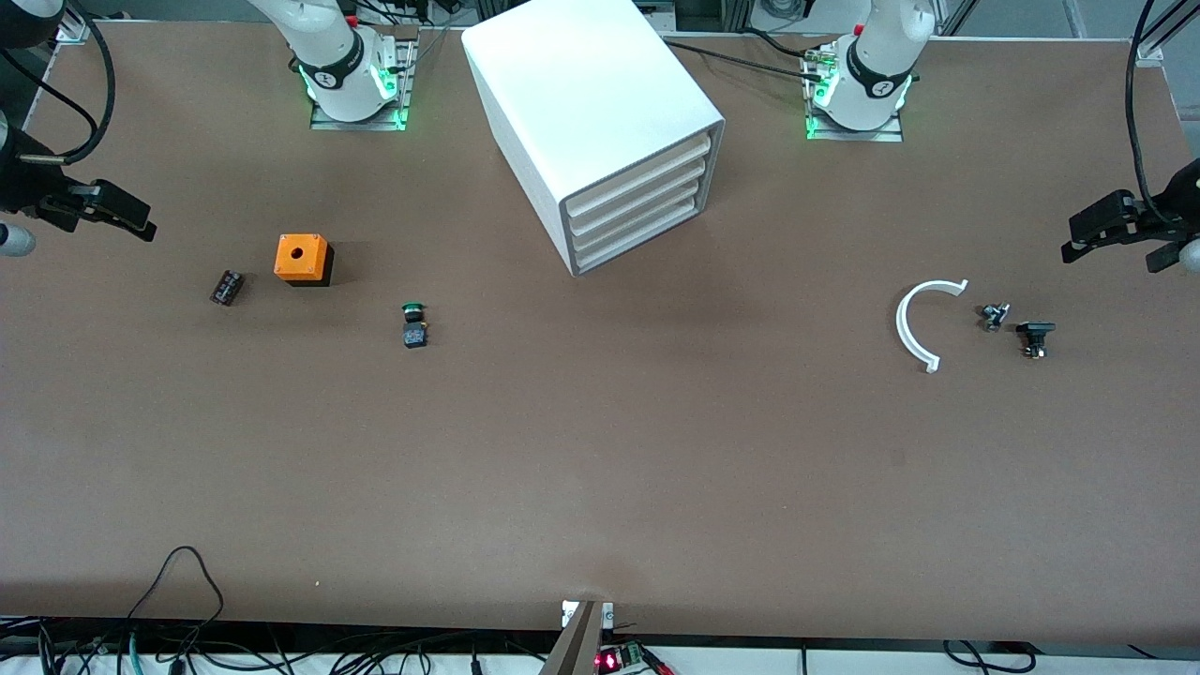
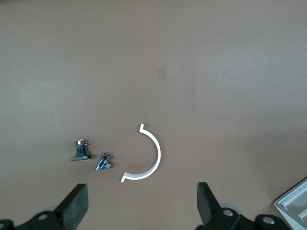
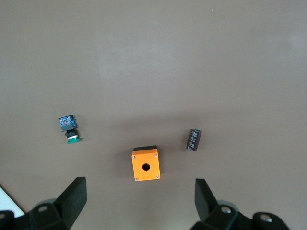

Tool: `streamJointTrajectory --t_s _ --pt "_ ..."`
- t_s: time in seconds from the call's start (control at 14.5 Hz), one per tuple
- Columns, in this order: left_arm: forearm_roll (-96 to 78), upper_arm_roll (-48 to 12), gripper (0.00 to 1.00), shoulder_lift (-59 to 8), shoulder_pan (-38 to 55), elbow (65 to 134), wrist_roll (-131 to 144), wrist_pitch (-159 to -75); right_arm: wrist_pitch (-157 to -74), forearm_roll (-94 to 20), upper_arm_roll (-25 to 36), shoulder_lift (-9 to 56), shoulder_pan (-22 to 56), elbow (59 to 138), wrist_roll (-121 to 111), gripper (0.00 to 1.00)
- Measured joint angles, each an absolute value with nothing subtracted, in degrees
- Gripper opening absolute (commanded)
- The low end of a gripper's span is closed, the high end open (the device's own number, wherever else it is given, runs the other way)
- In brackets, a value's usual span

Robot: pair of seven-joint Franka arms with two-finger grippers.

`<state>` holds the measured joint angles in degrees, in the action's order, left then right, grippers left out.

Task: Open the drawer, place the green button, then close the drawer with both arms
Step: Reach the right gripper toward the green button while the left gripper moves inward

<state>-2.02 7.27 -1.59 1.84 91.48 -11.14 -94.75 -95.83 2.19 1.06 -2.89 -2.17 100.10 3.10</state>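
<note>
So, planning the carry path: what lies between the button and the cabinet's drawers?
Only bare table between the button and the lowest drawer, as the front view shows.

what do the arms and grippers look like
Two white jointed arms on metal base plates, each base ringed by a dark band and lit green. Black cables loop by the left gripper and the right gripper. Both grippers are black, with two flat, blocky black fingers; round mounting holes show on the gripper bodies in the wrist views.
</note>
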Motion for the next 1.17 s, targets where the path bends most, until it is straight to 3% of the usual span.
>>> streamJointTrajectory --t_s 1.17 --pt "-2.0 4.9 1.00 -1.7 2.5 90.8 -11.2 -94.6 -96.8 2.2 0.7 -2.7 -1.8 100.1 2.8 1.00"
